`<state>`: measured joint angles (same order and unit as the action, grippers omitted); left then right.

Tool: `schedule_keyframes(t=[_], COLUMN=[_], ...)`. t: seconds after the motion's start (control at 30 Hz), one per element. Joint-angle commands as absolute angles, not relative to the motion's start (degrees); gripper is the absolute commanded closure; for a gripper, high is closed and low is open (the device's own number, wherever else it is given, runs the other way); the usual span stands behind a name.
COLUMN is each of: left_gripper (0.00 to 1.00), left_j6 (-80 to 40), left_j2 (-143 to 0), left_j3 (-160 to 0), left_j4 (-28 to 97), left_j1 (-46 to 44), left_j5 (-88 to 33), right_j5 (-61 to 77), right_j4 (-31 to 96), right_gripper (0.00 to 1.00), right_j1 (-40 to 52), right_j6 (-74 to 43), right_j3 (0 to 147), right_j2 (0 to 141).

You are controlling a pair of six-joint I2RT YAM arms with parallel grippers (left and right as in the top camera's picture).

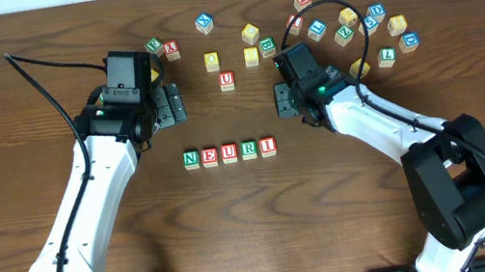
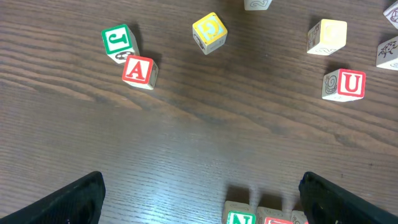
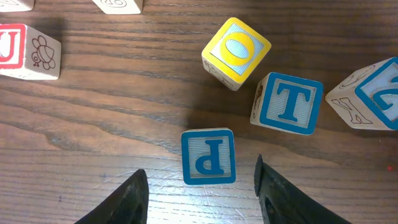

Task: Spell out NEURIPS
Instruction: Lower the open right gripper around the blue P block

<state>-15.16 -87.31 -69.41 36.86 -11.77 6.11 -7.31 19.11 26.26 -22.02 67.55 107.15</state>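
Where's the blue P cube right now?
Right wrist view, bottom centre: the blue P cube sits between the right gripper's jaws, blue T cube and yellow O cube just beyond.

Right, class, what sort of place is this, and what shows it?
Probably a robotics lab bench: the left arm and right arm stand at a wooden table, with lettered cubes scattered and a row reading NEURI.

bare wood left of p cube (image 3: 208, 157); t cube (image 3: 287, 103), o cube (image 3: 236, 52) crowd right rear.
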Motion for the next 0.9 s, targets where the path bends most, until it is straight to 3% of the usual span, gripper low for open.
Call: schedule_keyframes(t=[0.0,0.87], left_gripper=[0.02,0.02], left_j6=[-15.03,-15.03], left_j2=[-86.26,-86.26], left_j3=[-71.18,-71.18], left_j4=[36.88,36.88], left_j1=[-11.64,-11.64], left_j5=[6.2,6.2], right_j5=[-8.67,-9.76], right_j4=[18.85,16.64], right_gripper=[0.5,0.57], right_j1=[25.87,25.91], right_j6=[-21.08,-20.91], right_j3=[68.58,68.58], right_j2=[108.4,110.04])
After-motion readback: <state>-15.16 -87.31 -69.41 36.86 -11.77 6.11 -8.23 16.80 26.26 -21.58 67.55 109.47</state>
